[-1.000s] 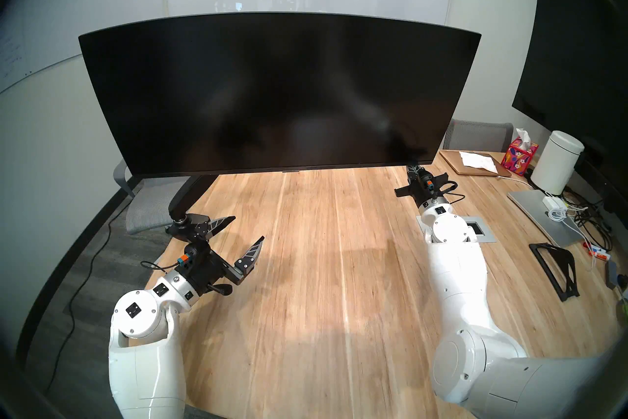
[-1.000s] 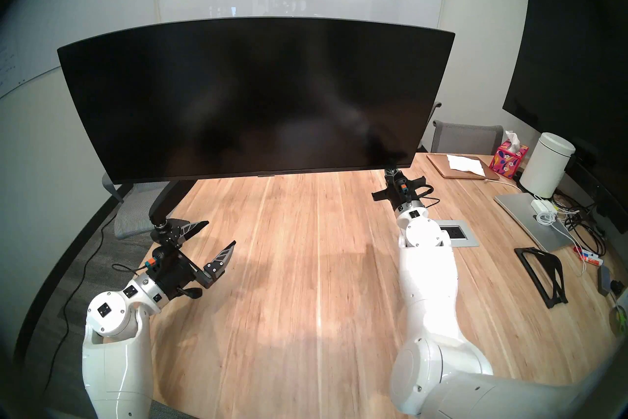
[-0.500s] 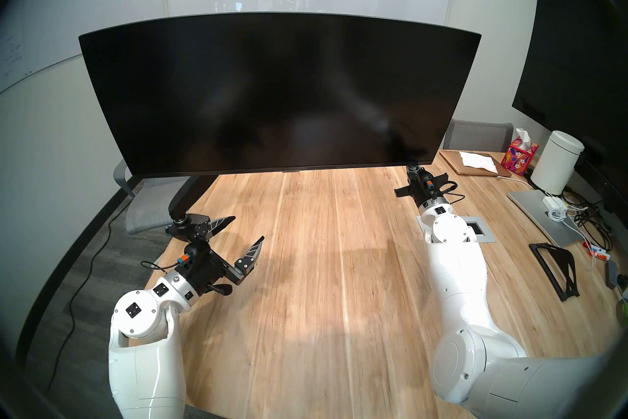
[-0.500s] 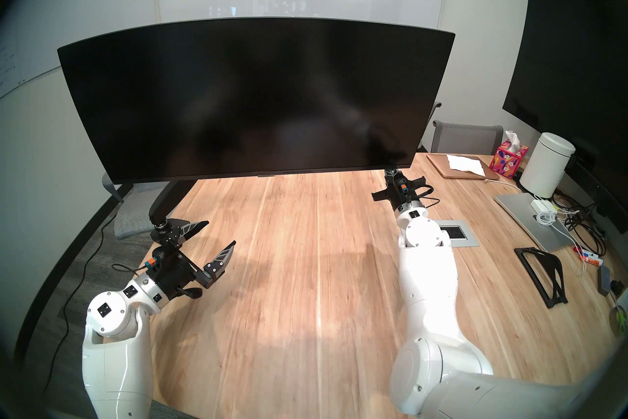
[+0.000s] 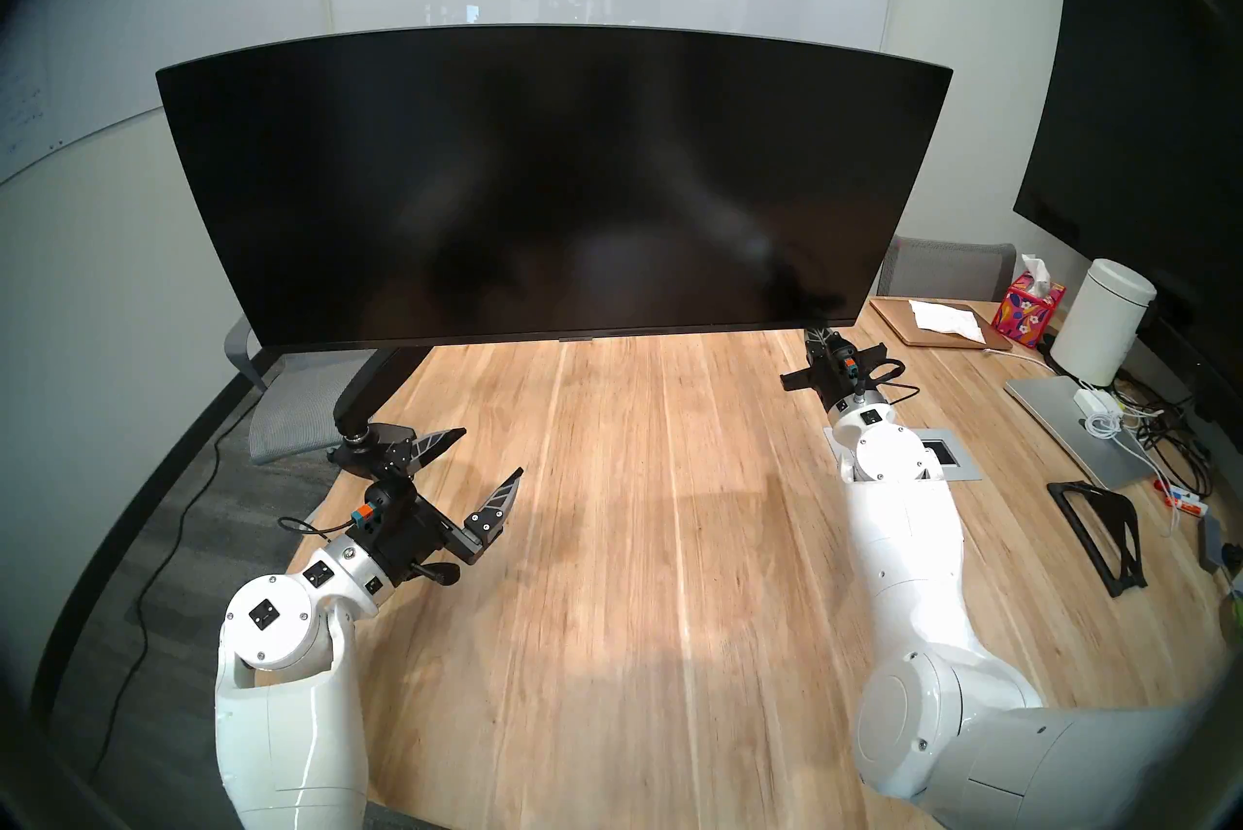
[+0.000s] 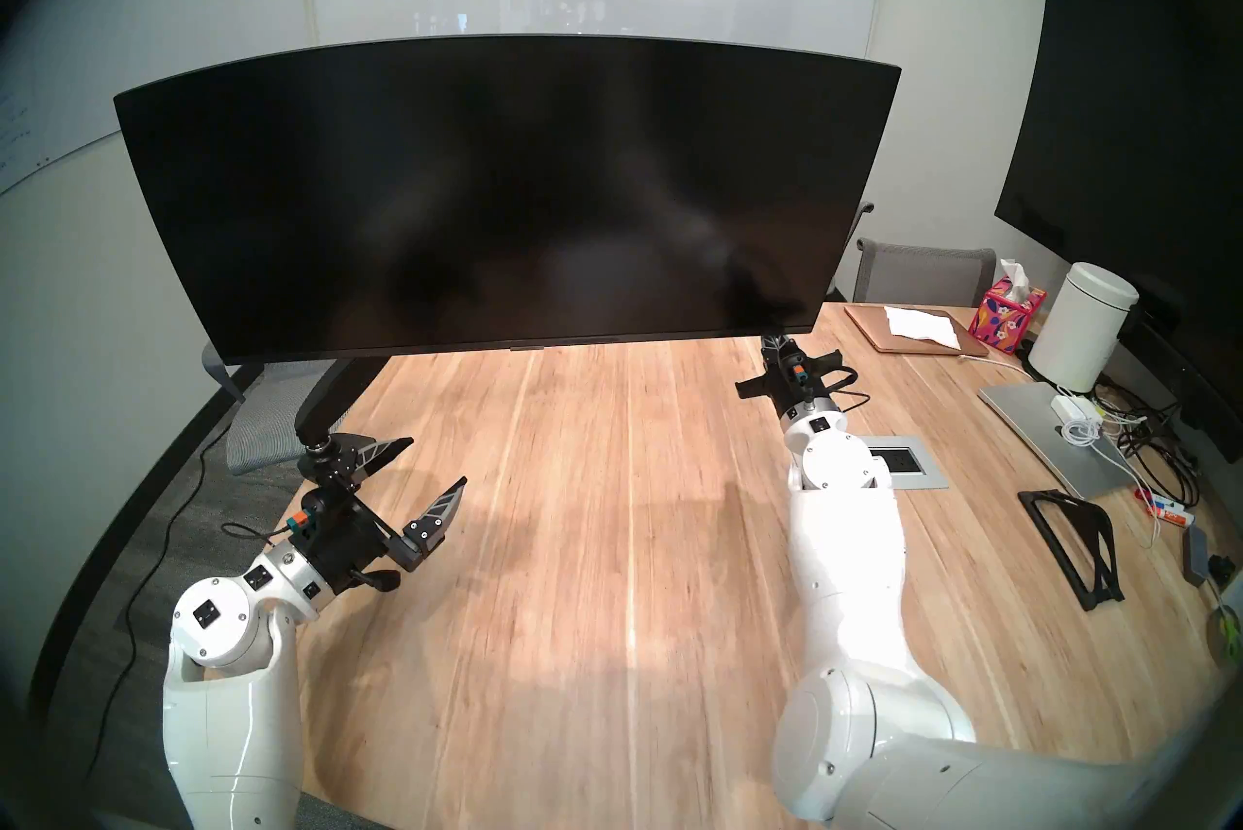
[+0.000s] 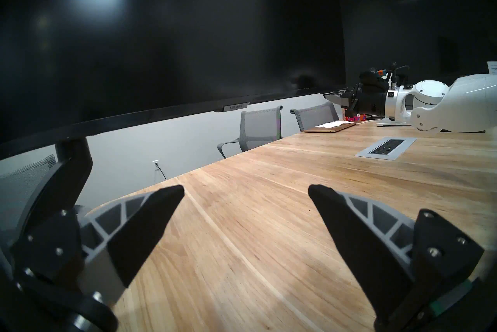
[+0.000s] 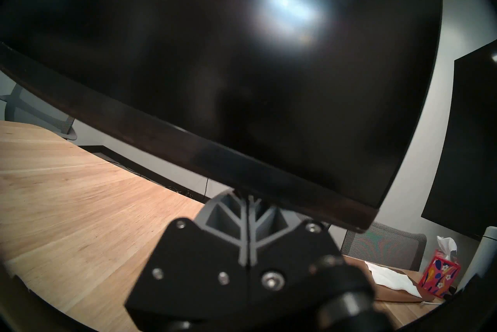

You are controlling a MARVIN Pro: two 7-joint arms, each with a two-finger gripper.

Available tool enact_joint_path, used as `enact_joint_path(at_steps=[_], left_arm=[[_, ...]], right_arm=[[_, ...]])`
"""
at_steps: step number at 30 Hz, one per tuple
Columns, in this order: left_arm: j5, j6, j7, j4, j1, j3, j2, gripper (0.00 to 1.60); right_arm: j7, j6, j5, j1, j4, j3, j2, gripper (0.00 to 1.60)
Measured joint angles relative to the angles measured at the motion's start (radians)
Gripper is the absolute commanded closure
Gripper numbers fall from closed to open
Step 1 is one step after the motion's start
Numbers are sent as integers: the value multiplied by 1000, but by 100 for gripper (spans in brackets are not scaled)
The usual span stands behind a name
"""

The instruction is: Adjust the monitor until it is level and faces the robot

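- Black and very wide, the monitor (image 5: 551, 189) fills the middle of the head views, carried on a black arm mount (image 5: 366, 388) that rises from the bench's (image 5: 639, 539) left far edge.
- Its bottom edge hangs above the bench, and in the head views its right end sits a little higher than its left; the fisheye makes true level hard to judge.
- The screen is dark and shows only faint reflections.
- The right pincer (image 5: 817, 334) is closed, its two ribbed fingers pressed together with nothing between them, as the right wrist view shows (image 8: 248, 215).
- Its tip is right under the monitor's lower right corner; I cannot tell whether it touches the bezel.
- The left pincer (image 5: 481, 458) is open, fingers wide apart and empty, hanging over the bench near the base of the mount.
- In the left wrist view the fingers (image 7: 150, 226) frame bare wood, with the monitor's lower edge above them.
- Against the frames from a second and half a second ago, nothing differs: monitor, both arms and both pincers sit in the same places, with the same tilt.
- On the bench's right side lie a tissue box (image 5: 1028, 314), a white canister (image 5: 1103, 324), a closed laptop (image 5: 1076, 425) and a tangle of cables (image 5: 1163, 438), well apart from the monitor.
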Motion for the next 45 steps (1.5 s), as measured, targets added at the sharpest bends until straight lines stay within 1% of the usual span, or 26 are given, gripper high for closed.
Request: enact_joint_path(at_steps=[45], left_arm=[[0,0,1,-1,0,0,0,0]], right_arm=[[2,2,0,8,21,-7,12,160]])
